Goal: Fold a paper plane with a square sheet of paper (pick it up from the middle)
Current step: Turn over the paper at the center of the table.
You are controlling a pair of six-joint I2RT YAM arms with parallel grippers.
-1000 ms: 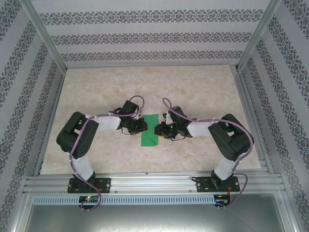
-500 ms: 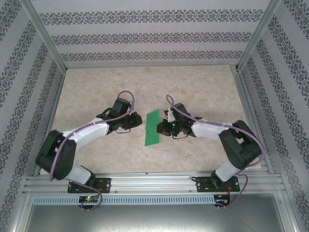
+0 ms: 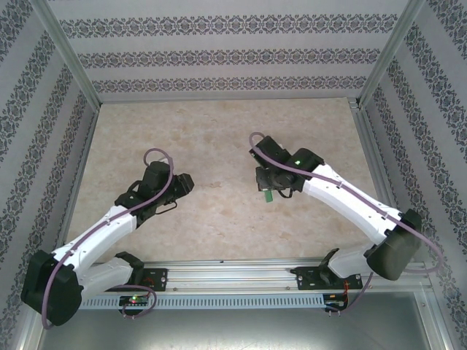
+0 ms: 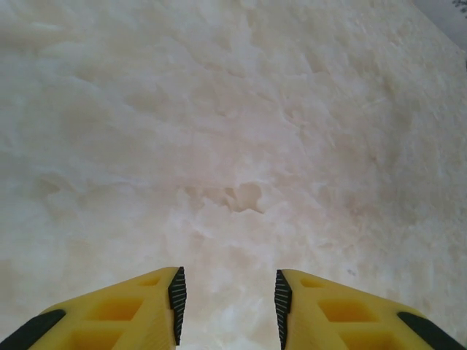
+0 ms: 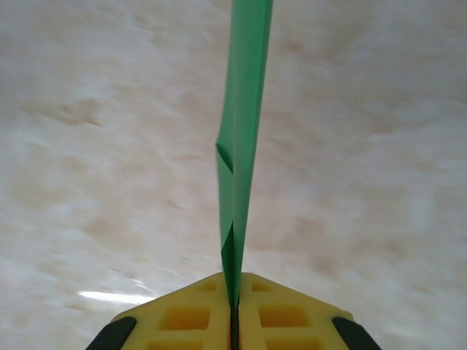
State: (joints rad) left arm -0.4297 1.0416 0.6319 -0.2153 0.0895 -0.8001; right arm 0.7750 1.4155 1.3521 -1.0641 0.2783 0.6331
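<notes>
Seen from above, two white robot arms reach from a metal rail (image 3: 233, 275) at 6 o'clock onto a pale marble-patterned tabletop (image 3: 233, 124), with patterned wallpaper walls (image 3: 219, 58) around it. The left arm stretches low from 7 o'clock toward the middle, and the left gripper (image 3: 184, 182) ends a little to the 9 o'clock side of the table's centre. The right arm rises from 5 o'clock and bends inward, bringing the right gripper (image 3: 270, 188) to the 3 o'clock side of the centre, well apart from the left one. A small piece of the green paper (image 3: 269, 195) shows at the 6 o'clock edge of the right gripper's dark head. In the right wrist view, the right gripper (image 5: 235, 295) has its yellow fingers pressed together on the green paper (image 5: 244, 109), pinching its near end. The paper is folded flat and seen edge-on as a narrow bright-green strip. It runs from the fingers straight toward 12 o'clock and out of the top of the picture, with a small crease notch partway along, and the blurred tabletop lies behind it. In the left wrist view, the left gripper (image 4: 228, 295) has its yellow fingers, lined with black pads (image 4: 177, 302), parted by a moderate gap. Nothing lies between them, and bare marble shows beyond them.
</notes>
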